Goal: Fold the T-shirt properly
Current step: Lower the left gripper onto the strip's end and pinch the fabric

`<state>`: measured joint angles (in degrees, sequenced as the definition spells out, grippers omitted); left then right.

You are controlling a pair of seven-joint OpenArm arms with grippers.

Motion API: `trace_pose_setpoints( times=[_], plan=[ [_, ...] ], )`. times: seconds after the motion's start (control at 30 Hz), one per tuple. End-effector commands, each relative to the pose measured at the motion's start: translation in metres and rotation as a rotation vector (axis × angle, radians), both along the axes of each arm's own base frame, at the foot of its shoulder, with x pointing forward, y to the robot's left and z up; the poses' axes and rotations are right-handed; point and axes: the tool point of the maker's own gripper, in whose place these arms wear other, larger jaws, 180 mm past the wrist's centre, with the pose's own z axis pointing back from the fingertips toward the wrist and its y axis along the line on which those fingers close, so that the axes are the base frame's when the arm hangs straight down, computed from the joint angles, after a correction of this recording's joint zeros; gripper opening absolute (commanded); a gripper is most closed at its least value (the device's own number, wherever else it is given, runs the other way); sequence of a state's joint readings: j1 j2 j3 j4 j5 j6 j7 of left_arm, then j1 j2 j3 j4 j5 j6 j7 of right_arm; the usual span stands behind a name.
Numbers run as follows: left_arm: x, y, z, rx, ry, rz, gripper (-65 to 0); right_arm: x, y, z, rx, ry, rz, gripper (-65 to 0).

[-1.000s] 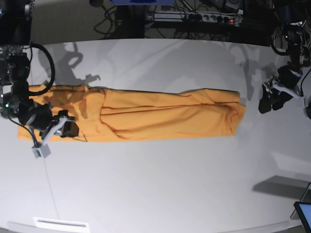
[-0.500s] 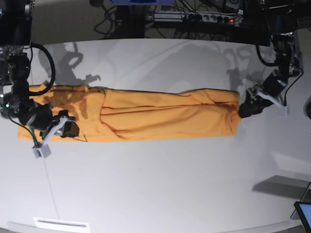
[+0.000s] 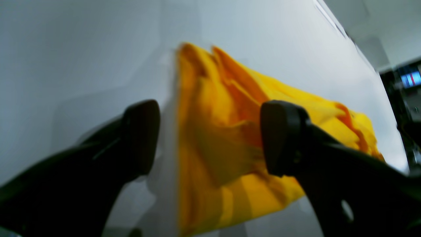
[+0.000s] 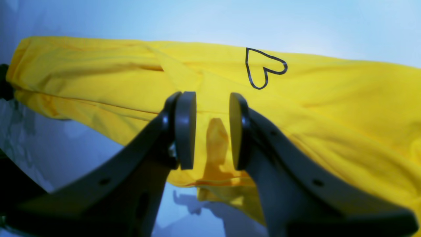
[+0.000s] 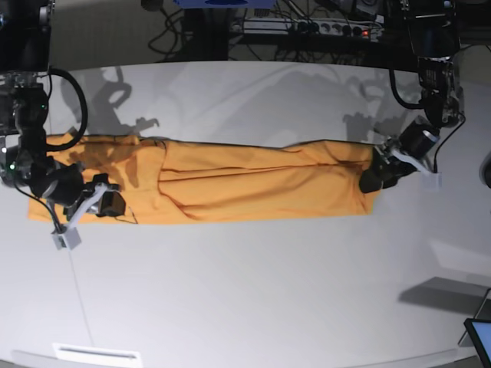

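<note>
Left gripper (image 5: 374,178) moved in to T-shirt (image 5: 253,182) right end, jaws wide astride hem; right gripper (image 4: 208,131) narrow, apparently unclamped; next: pinch ends.

We note a white table (image 5: 253,291) filling most of the base view, its surface bearing several grey shadows. Beyond its far edge we observe dark floor with tangled cables (image 5: 192,34) and a power strip (image 5: 322,28). A screen corner (image 5: 479,337) shows lower right.
</note>
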<state>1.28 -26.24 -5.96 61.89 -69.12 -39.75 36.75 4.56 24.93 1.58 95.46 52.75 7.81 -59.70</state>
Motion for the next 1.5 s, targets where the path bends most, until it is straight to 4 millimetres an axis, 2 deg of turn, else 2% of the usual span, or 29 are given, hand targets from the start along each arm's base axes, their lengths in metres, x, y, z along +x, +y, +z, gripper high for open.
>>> trace_pose_setpoints(
  times=[0.0,0.13,0.33,0.37,0.43,0.53,0.57,0.63,0.8,0.9,1.03,1.1,1.2,1.3,1.4,1.47],
  plan=[
    [-0.003,-0.007,-0.003,0.003,0.018,-0.032,-18.3,0.009,-0.003,0.016,0.002,-0.054,-0.002,-47.7],
    [-0.004,-0.020,-0.008,-0.012,0.028,-0.055,-18.5,0.009,-0.003,0.016,0.002,-0.054,-0.002,-47.7],
    [-0.004,-0.022,-0.010,-0.021,0.025,-0.046,-18.8,0.009,-0.003,0.016,0.002,-0.054,-0.002,-47.7],
    [-0.006,-0.021,-0.011,-0.022,0.030,-0.043,-20.8,0.009,-0.003,0.016,0.002,-0.054,-0.002,-47.7],
    [-0.006,-0.020,-0.012,-0.023,0.031,-0.039,-30.4,0.009,-0.003,0.016,0.002,-0.054,-0.002,-47.7],
    [-0.005,-0.017,-0.010,-0.027,0.011,-0.017,-51.2,0.009,-0.003,0.016,0.004,-0.053,-0.003,-47.7],
    [-0.004,-0.016,-0.008,-0.029,0.000,-0.006,-56.4,0.009,-0.003,0.016,0.004,-0.053,-0.003,-47.7],
    [-0.008,-0.011,-0.010,-0.031,-0.007,0.017,-61.8,0.009,-0.003,0.016,0.004,-0.053,-0.003,-47.7],
    [-0.016,0.000,-0.009,-0.045,-0.051,0.096,-63.0,0.009,-0.003,0.015,0.005,-0.051,-0.003,-47.7],
    [-0.023,0.030,0.000,-0.051,-0.125,0.233,-63.0,0.009,0.004,0.015,0.024,-0.051,-0.002,-47.7],
    [-0.034,0.058,0.008,-0.064,-0.193,0.374,-63.0,0.009,0.011,0.014,0.044,-0.050,-0.001,-47.7],
    [-0.040,0.059,0.005,-0.063,-0.180,0.377,-63.0,0.009,0.017,0.013,0.062,-0.050,0.000,-47.7],
    [-0.042,0.046,-0.006,-0.049,-0.107,0.296,-63.3,0.009,0.020,0.013,0.071,-0.050,0.001,-47.7],
    [-0.031,0.047,-0.001,-0.041,-0.081,0.252,-65.0,0.005,0.022,0.009,0.077,-0.037,0.001,-47.9],
    [-0.026,0.069,0.013,-0.023,-0.097,0.285,-65.0,-0.001,0.024,0.003,0.082,-0.019,0.003,-47.9],
    [-0.030,0.096,0.025,0.006,-0.108,0.332,-65.0,-0.002,0.024,0.002,0.081,-0.018,0.000,-47.9]
  ],
)
